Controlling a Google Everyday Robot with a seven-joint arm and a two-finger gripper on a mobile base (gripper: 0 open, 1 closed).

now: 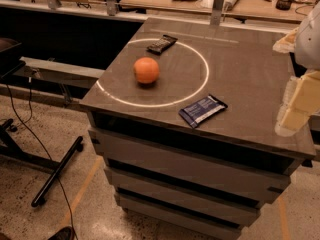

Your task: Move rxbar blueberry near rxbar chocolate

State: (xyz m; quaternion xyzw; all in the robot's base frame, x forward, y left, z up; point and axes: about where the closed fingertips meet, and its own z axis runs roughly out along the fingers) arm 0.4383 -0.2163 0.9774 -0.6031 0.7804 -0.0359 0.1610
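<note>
claw rt edge, rxbar blueberry front, rxbar chocolate back

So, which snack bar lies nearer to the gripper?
The flat navy-blue-wrapped bar by the grey table's front edge; the gripper hangs at the picture's right edge. The flat black-wrapped bar lies at the far side.

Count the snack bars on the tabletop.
2. The rxbar chocolate lies far, on the white ring; the rxbar blueberry near the front edge, outside it. The end effector hovers at the right edge.
</note>
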